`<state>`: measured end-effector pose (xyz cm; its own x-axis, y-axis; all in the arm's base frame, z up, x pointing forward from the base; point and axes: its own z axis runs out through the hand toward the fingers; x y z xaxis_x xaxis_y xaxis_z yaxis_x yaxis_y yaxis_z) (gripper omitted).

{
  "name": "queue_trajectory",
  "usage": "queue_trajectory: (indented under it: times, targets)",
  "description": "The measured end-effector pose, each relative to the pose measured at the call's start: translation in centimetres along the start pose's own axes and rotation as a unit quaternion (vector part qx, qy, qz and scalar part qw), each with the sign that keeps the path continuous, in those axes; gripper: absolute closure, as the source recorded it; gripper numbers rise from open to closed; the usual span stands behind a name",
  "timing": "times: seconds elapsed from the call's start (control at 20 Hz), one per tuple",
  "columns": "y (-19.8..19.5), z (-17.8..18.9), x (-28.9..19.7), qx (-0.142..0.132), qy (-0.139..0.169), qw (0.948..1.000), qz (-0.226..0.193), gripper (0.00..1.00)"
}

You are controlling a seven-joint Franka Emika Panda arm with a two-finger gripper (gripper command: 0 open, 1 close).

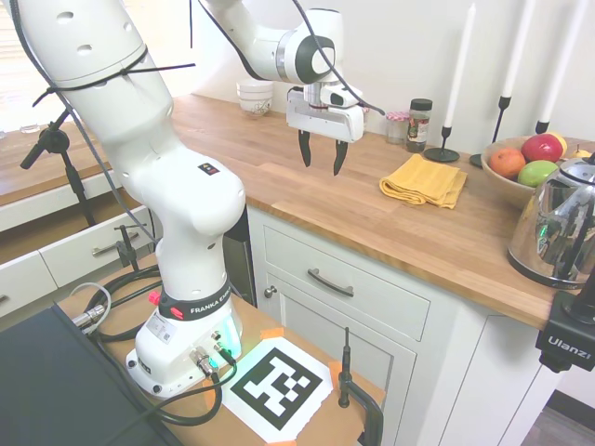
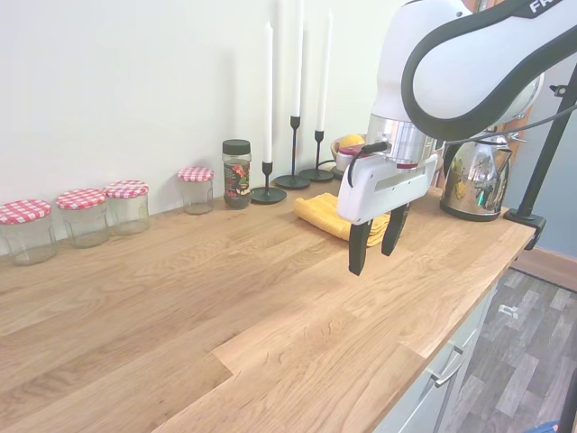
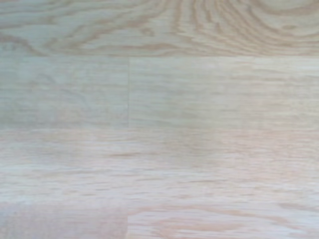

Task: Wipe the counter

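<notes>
The counter [image 1: 307,190] is a long warm-brown wooden top of narrow planks over white cabinets; it also fills the second exterior view [image 2: 225,298] and the wrist view [image 3: 159,119]. My gripper [image 1: 322,156] hangs open a little above the counter, fingers pointing down with nothing between them, also seen from the other side [image 2: 377,244]. A folded yellow cloth [image 1: 424,180] lies flat on the counter a short way from the gripper, toward the candlesticks; in the second exterior view the cloth [image 2: 320,215] sits just behind the gripper.
Black candlesticks [image 1: 444,153] with white candles, a spice jar [image 1: 419,124], a fruit bowl [image 1: 521,167] and a metal kettle [image 1: 561,223] stand past the cloth. Stacked white bowls [image 1: 255,98] sit at the back. Several red-checked-lid jars [image 2: 81,216] line the wall.
</notes>
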<state>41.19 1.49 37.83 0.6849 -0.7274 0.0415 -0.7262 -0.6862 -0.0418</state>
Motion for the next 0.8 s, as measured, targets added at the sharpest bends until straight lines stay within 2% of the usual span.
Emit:
queue_trajectory:
  times: [0.4,0.8]
  targets:
    - [-1.0,-0.3,2.0,0.005,0.002,0.9999,0.013,0.0]
    - [-1.0,-0.1,10.8,0.017,0.003,0.9991,0.039,0.0]
